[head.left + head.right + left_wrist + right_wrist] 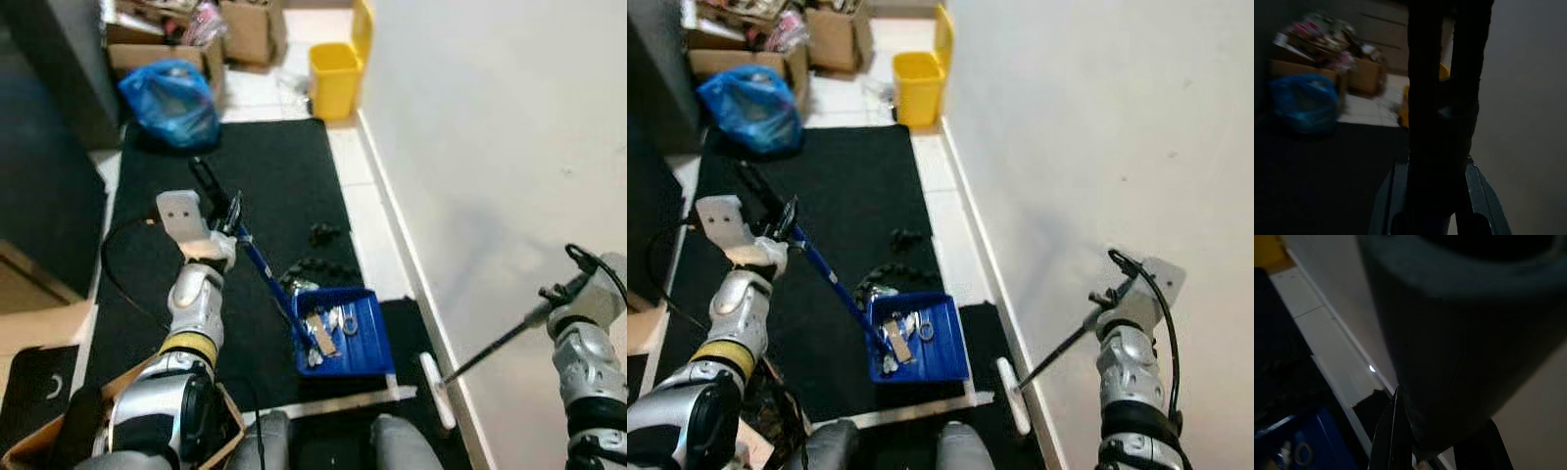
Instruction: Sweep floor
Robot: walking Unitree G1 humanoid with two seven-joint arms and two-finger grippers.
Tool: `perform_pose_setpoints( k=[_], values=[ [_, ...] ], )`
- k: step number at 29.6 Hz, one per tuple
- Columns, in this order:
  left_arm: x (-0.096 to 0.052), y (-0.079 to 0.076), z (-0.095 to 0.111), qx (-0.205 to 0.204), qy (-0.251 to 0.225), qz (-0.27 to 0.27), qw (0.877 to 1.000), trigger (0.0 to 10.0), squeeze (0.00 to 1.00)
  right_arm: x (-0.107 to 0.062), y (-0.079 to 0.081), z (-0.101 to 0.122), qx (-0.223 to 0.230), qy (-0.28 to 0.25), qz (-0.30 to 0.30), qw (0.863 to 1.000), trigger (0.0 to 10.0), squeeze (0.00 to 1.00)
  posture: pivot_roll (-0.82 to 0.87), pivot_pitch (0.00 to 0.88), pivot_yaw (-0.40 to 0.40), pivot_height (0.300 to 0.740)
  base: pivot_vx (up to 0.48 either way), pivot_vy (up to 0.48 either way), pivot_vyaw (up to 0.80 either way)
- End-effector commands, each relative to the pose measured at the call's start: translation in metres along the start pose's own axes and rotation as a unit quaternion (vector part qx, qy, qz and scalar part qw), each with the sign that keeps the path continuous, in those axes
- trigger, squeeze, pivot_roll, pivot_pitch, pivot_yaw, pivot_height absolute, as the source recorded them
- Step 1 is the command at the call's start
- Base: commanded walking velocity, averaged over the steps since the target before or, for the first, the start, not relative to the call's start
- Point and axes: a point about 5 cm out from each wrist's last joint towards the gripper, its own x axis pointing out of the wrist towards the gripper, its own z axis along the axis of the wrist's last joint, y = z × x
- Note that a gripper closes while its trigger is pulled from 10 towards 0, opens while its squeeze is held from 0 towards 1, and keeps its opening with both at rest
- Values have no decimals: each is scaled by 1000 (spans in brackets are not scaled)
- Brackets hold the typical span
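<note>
now we are gripping the blue dustpan handle (263, 266) in our left gripper (227, 211), dustpan (343, 333) holding debris on the black mat (265, 186), right gripper (1114, 291) clamping the brush (1012, 394) by the wall (509, 147)

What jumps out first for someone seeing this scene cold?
The blue dustpan, full of scraps, sits on the black mat before the robot, its long handle in the left gripper. The right gripper, by the white wall, holds a broom. A yellow bin stands beyond.
</note>
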Motion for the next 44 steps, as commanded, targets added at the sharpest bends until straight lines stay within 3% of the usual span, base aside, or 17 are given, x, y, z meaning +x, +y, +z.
perform_pose_setpoints(
  k=[1,13,26,32,44],
  values=[
    [9,0,15,3,-35,-6,999,10000,0,0,-2,0,-4,-5,-3,1000,10000,0,48,19,-83,740,0,0,769],
    [20,-14,32,-3,-64,-33,997,10000,0,2,5,-5,4,-5,5,1000,10000,0,64,24,-53,740,0,0,767],
    [17,-27,26,-25,-47,-55,997,10000,0,4,12,-5,0,-6,17,1000,10000,0,75,5,-53,740,0,0,764],
    [17,-29,30,-55,-50,-61,995,10000,0,6,15,-4,-9,-7,25,1000,10000,0,78,0,-52,740,0,0,769],
    [14,-36,24,-73,-17,-70,995,10000,0,6,18,-5,-14,-6,34,999,10000,0,82,0,-54,740,0,0,766]
  ],
)
